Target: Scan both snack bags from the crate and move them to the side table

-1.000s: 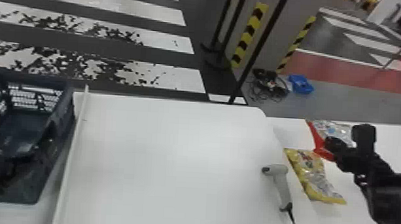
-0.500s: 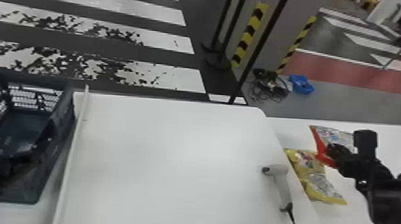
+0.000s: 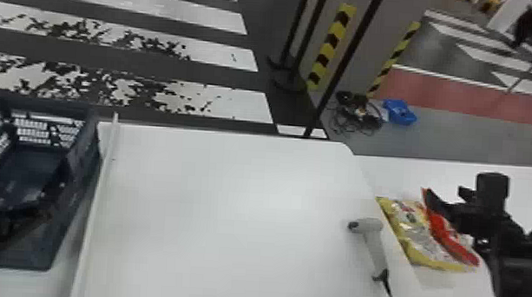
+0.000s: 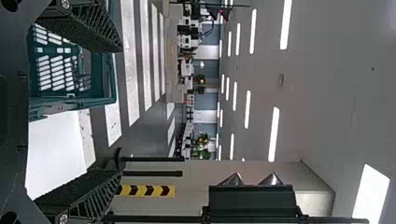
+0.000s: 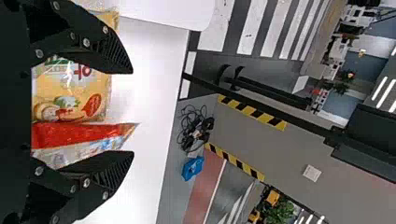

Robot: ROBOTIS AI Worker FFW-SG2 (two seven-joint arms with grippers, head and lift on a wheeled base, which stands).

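Snack bags, two: yellow bag [image 3: 404,225] and red bag [image 3: 443,235], overlapping near side table [image 3: 407,175]'s left edge | right gripper [image 5: 132,112]: fingers apart, over bags | left gripper [image 4: 120,111]: fingers apart | advice: withdraw straight, fingers wide, dragging neither | head view: scanner [image 3: 374,243] by worktop [image 3: 230,226]'s right edge; right wrist view: finger gap

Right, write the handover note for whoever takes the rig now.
Left tool: open, by the crate.
Right tool: open, at the side table.
Yellow bag: on the side table.
Red bag: overlapping it, apparently released.
Scanner: lying near the main table's right edge.
Done: both bags delivered, it seems; scanning can't be confirmed.
To do: probably just back the right tool away.
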